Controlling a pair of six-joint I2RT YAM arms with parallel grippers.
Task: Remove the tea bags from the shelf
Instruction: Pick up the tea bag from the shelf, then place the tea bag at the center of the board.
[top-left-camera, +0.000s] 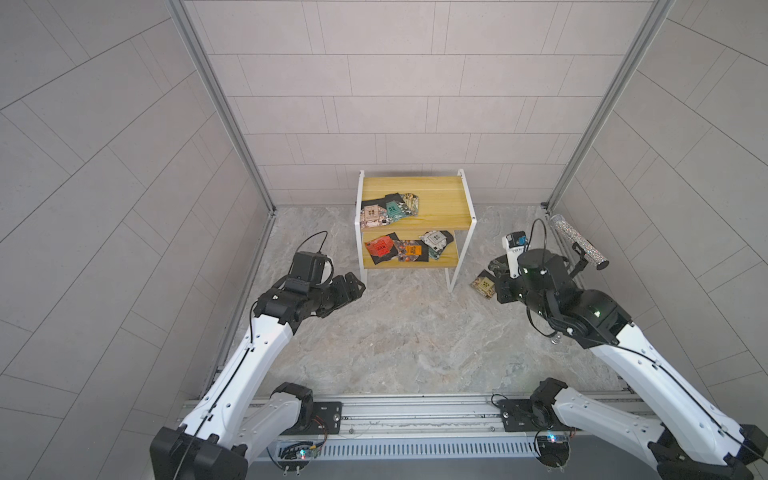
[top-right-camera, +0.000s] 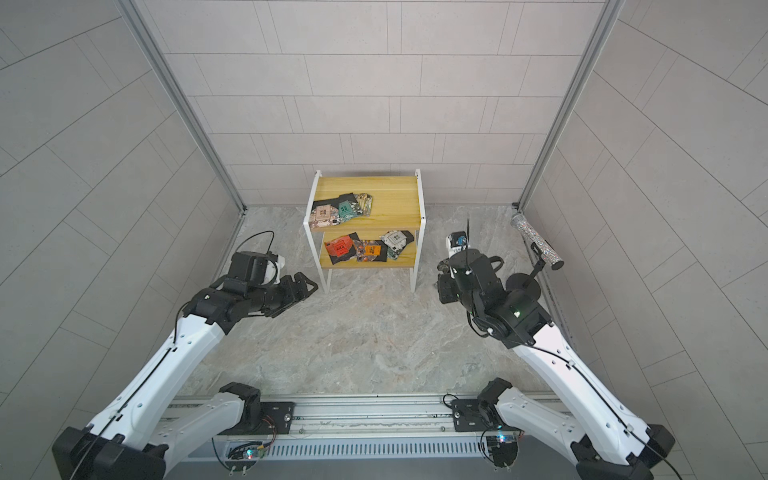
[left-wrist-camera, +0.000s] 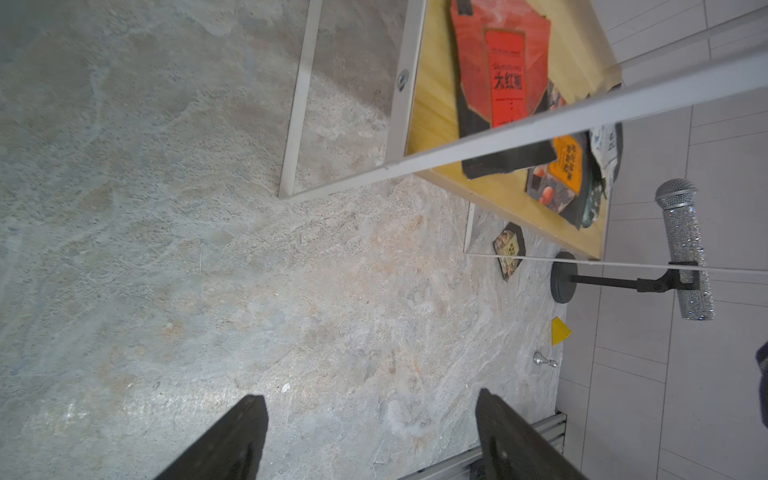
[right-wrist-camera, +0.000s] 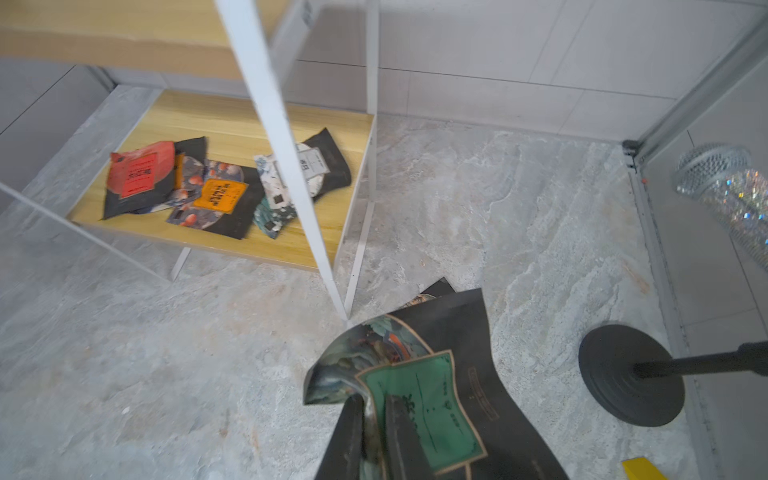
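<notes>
The surface (top-left-camera: 415, 340) is grey and marbled and carries everything. The shelf (top-left-camera: 440, 195) stands centred against the back wall: two yellow boards in a thin white frame.

The left gripper (left-wrist-camera: 370, 397) has its jaws wide apart and empty. It sits low beside the shelf's front left leg, facing the lower tier. The right gripper (right-wrist-camera: 372, 401) is clamped on a green-labelled tea bag (right-wrist-camera: 428, 399), off the shelf and near its front right leg. A glitter microphone (top-left-camera: 577, 241) on a black stand is just beside the right wrist.

Tea bags:
- **Upper board:** three overlapped bags (top-left-camera: 388, 210).
- **Lower board:** a red bag (top-left-camera: 379, 248), an orange bag (top-left-camera: 412, 250) and a white-labelled bag (top-left-camera: 434, 239), with at least one more tucked beneath.
- **On the surface:** a tan-labelled bag (top-left-camera: 483, 284) lies right of the shelf.

A yellow block (left-wrist-camera: 560, 330) and a small silver piece (left-wrist-camera: 544, 360) lie near the stand.

Risks, as judged:
- The held bag is buckled and pinched near one edge, so it may twist free early.
- A swing of the right arm could topple the microphone stand.
- A frame rail crosses the left gripper's line to the lower tier, so a straight reach may snag.
- Overlapped bags may lift in pairs or be pushed off the back.

Not determinable:
- In both top views the right wrist covers its gripper and the held bag.
- Whether that bag touches the surface cannot be told.
- The lower-tier count is uncertain.
</notes>
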